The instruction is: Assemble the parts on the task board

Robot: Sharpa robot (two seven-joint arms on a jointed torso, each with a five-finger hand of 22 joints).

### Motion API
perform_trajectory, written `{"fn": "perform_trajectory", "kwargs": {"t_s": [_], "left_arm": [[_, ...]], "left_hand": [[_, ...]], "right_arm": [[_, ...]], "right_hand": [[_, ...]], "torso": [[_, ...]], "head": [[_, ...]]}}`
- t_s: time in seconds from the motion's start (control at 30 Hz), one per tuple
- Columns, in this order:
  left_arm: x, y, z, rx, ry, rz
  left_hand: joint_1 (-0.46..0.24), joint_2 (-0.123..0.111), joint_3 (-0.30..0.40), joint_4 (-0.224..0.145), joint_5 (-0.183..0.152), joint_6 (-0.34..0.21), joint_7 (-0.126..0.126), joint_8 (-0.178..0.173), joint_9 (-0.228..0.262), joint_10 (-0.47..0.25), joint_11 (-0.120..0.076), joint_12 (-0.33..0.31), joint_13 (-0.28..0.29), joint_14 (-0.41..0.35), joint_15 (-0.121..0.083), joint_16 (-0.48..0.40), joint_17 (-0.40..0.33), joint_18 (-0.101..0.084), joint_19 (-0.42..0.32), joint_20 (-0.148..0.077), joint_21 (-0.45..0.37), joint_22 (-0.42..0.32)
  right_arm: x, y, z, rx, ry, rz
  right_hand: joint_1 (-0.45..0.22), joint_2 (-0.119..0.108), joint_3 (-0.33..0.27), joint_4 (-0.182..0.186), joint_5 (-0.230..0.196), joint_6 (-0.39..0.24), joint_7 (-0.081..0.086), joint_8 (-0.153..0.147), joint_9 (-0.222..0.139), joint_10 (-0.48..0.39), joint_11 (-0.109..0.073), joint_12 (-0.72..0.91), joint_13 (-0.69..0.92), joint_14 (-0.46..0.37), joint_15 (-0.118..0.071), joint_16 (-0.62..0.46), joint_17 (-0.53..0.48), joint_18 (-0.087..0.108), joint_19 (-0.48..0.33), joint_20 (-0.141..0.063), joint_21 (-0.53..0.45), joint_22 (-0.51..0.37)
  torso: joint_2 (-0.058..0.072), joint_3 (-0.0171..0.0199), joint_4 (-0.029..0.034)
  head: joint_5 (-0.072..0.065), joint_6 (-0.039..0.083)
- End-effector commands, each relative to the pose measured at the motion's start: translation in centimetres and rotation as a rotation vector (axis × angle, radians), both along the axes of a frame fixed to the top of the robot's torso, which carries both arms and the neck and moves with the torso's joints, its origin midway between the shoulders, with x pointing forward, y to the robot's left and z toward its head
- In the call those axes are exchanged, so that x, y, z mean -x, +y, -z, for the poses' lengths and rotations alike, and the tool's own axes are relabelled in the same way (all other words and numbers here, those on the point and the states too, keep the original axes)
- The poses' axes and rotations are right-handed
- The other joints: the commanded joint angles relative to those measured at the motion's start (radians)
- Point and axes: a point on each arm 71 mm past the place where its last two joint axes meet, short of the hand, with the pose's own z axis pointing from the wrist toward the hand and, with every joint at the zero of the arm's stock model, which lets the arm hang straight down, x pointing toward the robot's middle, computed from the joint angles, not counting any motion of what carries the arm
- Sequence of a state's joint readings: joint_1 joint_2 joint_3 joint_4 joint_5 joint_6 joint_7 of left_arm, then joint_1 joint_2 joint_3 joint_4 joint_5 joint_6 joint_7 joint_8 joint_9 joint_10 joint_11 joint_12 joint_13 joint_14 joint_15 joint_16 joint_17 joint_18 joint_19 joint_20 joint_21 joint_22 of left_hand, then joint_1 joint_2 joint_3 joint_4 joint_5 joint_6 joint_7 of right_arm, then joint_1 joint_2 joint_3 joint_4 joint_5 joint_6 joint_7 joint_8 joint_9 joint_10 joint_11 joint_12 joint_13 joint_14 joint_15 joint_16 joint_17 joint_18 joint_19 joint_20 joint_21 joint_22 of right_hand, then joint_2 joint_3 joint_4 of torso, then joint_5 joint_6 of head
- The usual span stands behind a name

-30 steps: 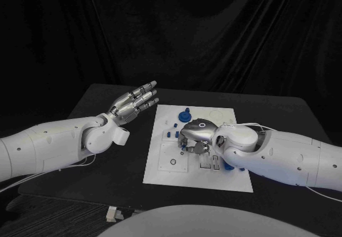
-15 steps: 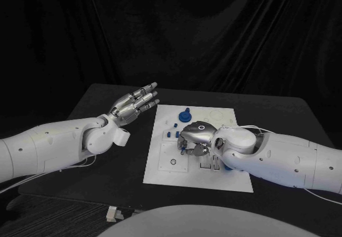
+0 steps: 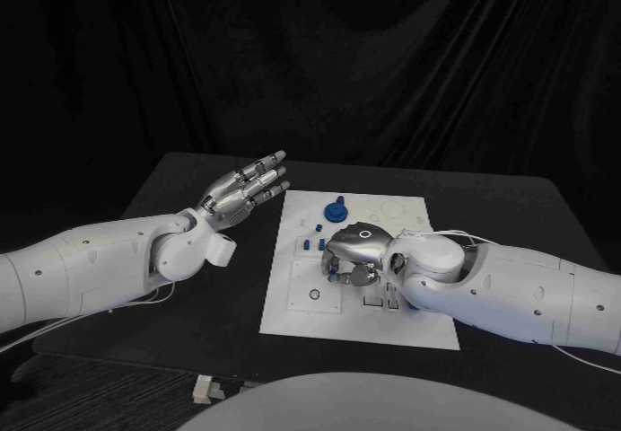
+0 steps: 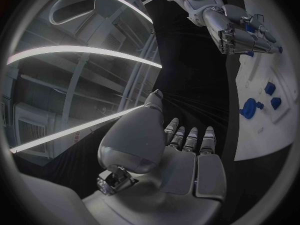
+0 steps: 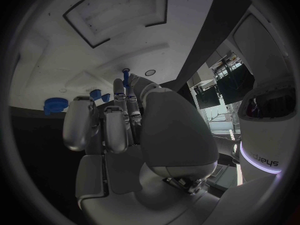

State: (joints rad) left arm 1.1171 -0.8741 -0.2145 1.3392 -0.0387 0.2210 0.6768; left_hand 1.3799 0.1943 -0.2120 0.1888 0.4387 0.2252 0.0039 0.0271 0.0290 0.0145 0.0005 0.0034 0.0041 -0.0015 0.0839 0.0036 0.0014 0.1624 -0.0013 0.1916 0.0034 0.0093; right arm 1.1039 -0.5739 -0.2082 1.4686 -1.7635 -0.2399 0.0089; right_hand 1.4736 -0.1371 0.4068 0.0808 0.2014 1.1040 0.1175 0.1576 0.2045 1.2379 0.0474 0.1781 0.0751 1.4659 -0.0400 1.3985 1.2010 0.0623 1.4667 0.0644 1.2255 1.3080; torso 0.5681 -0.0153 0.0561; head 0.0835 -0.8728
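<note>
The right hand (image 3: 354, 251) is low over the middle of the board (image 3: 356, 319), palm down, with its fingers bent toward the white surface. In the right wrist view a thin blue pin (image 5: 125, 78) stands up just past the fingertips (image 5: 119, 87) and seems to touch them, but the thumb hides the place of contact, so it cannot be told if the hand holds this pin or only touches it. The left hand (image 3: 243, 191) is raised above the black table (image 3: 194, 305), beside the far left corner of the board and apart from it; its fingers are straight and a little spread, and it holds nothing. The board lies flat in the middle of the table. On its far part, near the left side, there is a round blue part (image 3: 336, 213), with a thin blue peg just beyond it. Some small blue parts (image 3: 313, 241) stand between this round part and the right hand. One more blue part (image 3: 415, 304) shows at the right edge of the board, partly hidden under the right forearm. In the left wrist view the right hand (image 4: 240, 32) is seen over the board (image 4: 265, 130), and the round part (image 4: 249, 108) lies there with two small blue parts near it.
</note>
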Motion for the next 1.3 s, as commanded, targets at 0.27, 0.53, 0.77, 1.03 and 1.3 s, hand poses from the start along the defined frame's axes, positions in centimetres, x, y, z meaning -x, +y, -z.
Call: {"fn": "perform_trajectory", "kwargs": {"t_s": [0.27, 0.53, 0.77, 1.03, 1.3], "left_arm": [[0.1, -0.1, 0.0, 0.02, 0.001, 0.01], [0.1, -0.2, 0.1, 0.022, 0.005, 0.015], [0.1, -0.2, 0.2, 0.021, 0.009, 0.018], [0.1, -0.2, 0.3, 0.018, 0.015, 0.02], [0.2, -0.2, 0.4, 0.017, 0.019, 0.022]], "left_hand": [[0.0, 0.012, 0.0, -0.006, 0.003, 0.001, 0.009, 0.005, 0.002, 0.0, 0.0, 0.002, 0.001, 0.001, 0.004, -0.004, -0.001, 0.015, 0.002, 0.007, -0.002, 0.0], [0.0, 0.013, -0.001, -0.007, 0.003, 0.002, 0.01, 0.006, 0.002, 0.0, 0.0, 0.002, 0.001, 0.001, 0.004, -0.004, -0.001, 0.015, 0.002, 0.007, -0.002, 0.0], [0.001, 0.014, 0.0, -0.007, 0.003, 0.002, 0.011, 0.006, 0.002, -0.001, 0.0, 0.002, 0.001, 0.001, 0.004, -0.004, -0.001, 0.015, 0.002, 0.007, -0.001, 0.0], [0.001, 0.017, 0.0, -0.007, 0.004, 0.003, 0.013, 0.006, 0.002, -0.001, 0.0, 0.002, 0.001, 0.001, 0.006, -0.004, -0.001, 0.015, 0.003, 0.008, -0.001, 0.0], [0.002, 0.018, 0.0, -0.008, 0.004, 0.003, 0.015, 0.006, 0.002, -0.001, 0.0, 0.002, 0.001, 0.001, 0.006, -0.004, -0.001, 0.015, 0.003, 0.008, -0.001, 0.001]], "right_arm": [[0.1, 0.1, 0.4, 0.003, 0.003, 0.015], [0.2, 0.1, 1.0, 0.015, 0.015, 0.025], [0.3, 0.0, 1.4, 0.029, 0.028, 0.032], [0.4, -0.1, 1.5, 0.031, 0.032, 0.03], [0.4, -0.3, 1.6, 0.049, 0.041, 0.044]], "right_hand": [[0.011, -0.001, -0.002, -0.007, 0.006, -0.007, -0.002, -0.005, -0.001, 0.012, -0.002, 0.005, 0.003, 0.037, 0.008, -0.003, 0.0, 0.009, -0.002, 0.007, -0.005, 0.169], [0.011, -0.003, 0.0, -0.015, 0.006, -0.023, 0.003, -0.018, -0.005, -0.001, 0.003, 0.005, 0.005, 0.031, 0.012, -0.013, -0.018, 0.012, -0.009, 0.009, -0.023, 0.164], [0.004, -0.007, -0.001, -0.021, 0.004, -0.047, 0.007, -0.035, -0.009, -0.031, 0.007, 0.006, 0.008, 0.02, 0.016, -0.028, -0.045, 0.018, -0.022, 0.013, -0.053, 0.156], [-0.009, -0.014, -0.007, -0.023, -0.006, -0.069, 0.004, -0.048, -0.012, -0.066, 0.011, 0.014, 0.015, 0.012, 0.018, -0.038, -0.061, 0.022, -0.032, 0.016, -0.072, 0.151], [-0.054, -0.039, -0.038, -0.008, -0.022, -0.166, -0.034, -0.092, -0.026, -0.173, 0.032, 0.019, 0.022, -0.006, 0.02, -0.053, -0.087, 0.031, -0.055, 0.018, -0.123, 0.138]], "torso": [[0.0, -0.0001, -0.0001], [0.0, 0.0, 0.0], [0.0, -0.0002, 0.0001], [0.0, 0.0, 0.0], [0.0, -0.0001, -0.0005]], "head": [[0.002, 0.0], [0.003, 0.0], [0.002, 0.0], [0.002, 0.0], [0.004, 0.0]]}}
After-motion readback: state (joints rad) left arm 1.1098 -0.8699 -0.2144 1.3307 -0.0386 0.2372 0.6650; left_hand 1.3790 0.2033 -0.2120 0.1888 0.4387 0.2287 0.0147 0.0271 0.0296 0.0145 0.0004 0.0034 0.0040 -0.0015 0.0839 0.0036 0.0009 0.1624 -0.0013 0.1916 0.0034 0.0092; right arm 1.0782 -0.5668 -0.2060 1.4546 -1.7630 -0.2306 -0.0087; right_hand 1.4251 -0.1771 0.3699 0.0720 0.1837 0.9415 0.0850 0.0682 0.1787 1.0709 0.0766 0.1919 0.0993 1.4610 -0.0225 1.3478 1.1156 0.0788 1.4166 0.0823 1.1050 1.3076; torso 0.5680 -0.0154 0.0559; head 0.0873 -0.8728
